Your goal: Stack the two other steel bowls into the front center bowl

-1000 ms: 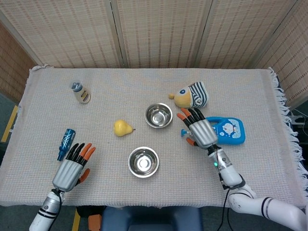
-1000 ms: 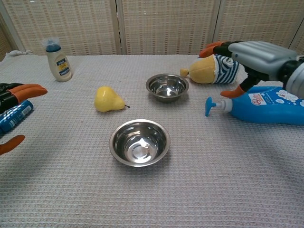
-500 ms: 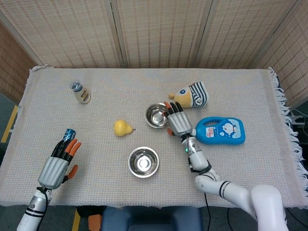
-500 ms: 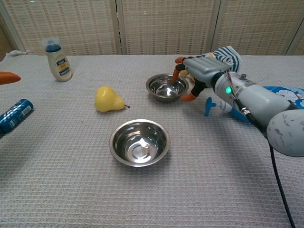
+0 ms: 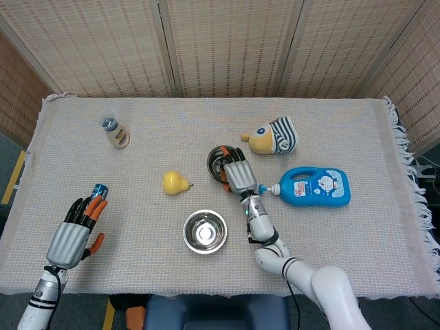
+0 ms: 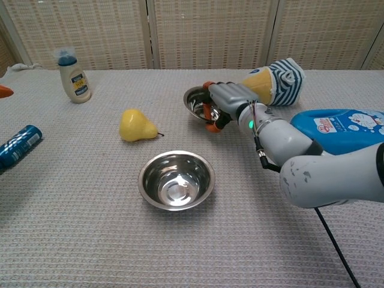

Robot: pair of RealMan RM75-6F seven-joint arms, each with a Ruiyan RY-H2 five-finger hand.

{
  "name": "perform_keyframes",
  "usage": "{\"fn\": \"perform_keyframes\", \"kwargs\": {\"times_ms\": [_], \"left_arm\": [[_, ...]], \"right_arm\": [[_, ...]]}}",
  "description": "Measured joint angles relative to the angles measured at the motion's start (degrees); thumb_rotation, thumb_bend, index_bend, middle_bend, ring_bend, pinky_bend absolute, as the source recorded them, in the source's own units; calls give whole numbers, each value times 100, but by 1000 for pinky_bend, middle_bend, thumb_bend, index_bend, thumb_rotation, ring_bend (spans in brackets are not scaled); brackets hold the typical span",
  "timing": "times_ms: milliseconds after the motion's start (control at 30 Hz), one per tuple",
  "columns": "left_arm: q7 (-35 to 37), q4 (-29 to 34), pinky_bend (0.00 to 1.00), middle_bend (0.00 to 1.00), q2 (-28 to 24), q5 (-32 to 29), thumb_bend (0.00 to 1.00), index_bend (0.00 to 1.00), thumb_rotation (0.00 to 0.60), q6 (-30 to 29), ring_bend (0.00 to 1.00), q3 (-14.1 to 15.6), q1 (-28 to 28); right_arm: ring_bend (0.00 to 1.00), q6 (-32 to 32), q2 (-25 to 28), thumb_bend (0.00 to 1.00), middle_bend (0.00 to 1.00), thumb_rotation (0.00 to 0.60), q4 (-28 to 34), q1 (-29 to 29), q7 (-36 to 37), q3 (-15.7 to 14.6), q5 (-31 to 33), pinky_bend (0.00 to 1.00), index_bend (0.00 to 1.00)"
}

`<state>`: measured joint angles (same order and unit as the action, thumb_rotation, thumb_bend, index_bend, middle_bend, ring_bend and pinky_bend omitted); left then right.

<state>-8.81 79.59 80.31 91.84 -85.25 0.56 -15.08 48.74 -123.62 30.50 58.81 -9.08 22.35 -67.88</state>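
Observation:
The front center steel bowl (image 5: pixel 205 232) (image 6: pixel 177 180) stands upright near the table's front. Behind it is a second steel bowl (image 5: pixel 217 162) (image 6: pixel 195 103). My right hand (image 5: pixel 236 172) (image 6: pixel 227 97) lies over its right side. The fingers curl over the rim into the bowl and the orange thumb tip presses the outer wall, so the hand grips it. This bowl still sits on the cloth. My left hand (image 5: pixel 73 236) hovers at the front left with straight fingers, holding nothing. In the chest view only one orange fingertip (image 6: pixel 3 90) of it shows.
A yellow pear (image 5: pixel 175 182) (image 6: pixel 135 125) lies left of the bowls. A blue tube (image 5: pixel 97 192) (image 6: pixel 18 146) lies by my left hand. A small bottle (image 5: pixel 115 133) (image 6: pixel 71 75) stands at the back left. A striped plush (image 5: pixel 273 136) (image 6: pixel 275 81) and a blue detergent bottle (image 5: pixel 313 185) (image 6: pixel 339 129) lie right of the rear bowl.
My right hand has moved left from beside the detergent bottle onto the rear bowl, and its fingers have closed over the rim. My left hand has drawn back towards the front left.

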Motion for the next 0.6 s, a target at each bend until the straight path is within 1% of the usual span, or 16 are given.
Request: {"fn": "perform_keyframes", "kwargs": {"times_ms": [67, 133, 267, 367, 467, 500, 567, 600], "left_arm": [[-7, 4, 62, 0, 7, 10, 415, 0, 600, 0, 0, -2, 10], [-29, 11, 61, 0, 14, 30, 415, 0, 600, -11, 0, -4, 19], [-110, 53, 61, 0, 40, 72, 414, 0, 600, -28, 0, -8, 35], [-189, 90, 62, 0, 64, 101, 413, 0, 600, -28, 0, -4, 42], [-306, 134, 61, 0, 94, 145, 413, 0, 600, -28, 0, 9, 52], [-355, 157, 61, 0, 104, 161, 413, 0, 600, -25, 0, 15, 56], [-422, 192, 62, 0, 118, 179, 413, 0, 600, -23, 0, 21, 65], [-461, 214, 61, 0, 126, 190, 413, 0, 600, -23, 0, 23, 72]], "right_arm": [[0, 252, 39, 415, 61, 600, 72, -69, 199, -133, -199, 0, 767], [0, 556, 136, 416, 64, 600, 283, -180, 323, -293, -410, 0, 765], [0, 1109, 450, 415, 65, 600, 1020, -445, 398, -627, -808, 0, 757], [0, 1376, 818, 415, 65, 600, 1904, -681, 331, -956, -1119, 0, 743], [0, 1572, 1275, 415, 65, 600, 2956, -925, 177, -1341, -1427, 0, 739], [0, 1642, 1477, 415, 65, 600, 3380, -1026, 86, -1510, -1557, 0, 738], [0, 1746, 1785, 415, 65, 600, 3974, -1183, -76, -1772, -1761, 0, 736], [0, 1813, 1991, 415, 65, 600, 4326, -1292, -191, -1949, -1903, 0, 735]]}}
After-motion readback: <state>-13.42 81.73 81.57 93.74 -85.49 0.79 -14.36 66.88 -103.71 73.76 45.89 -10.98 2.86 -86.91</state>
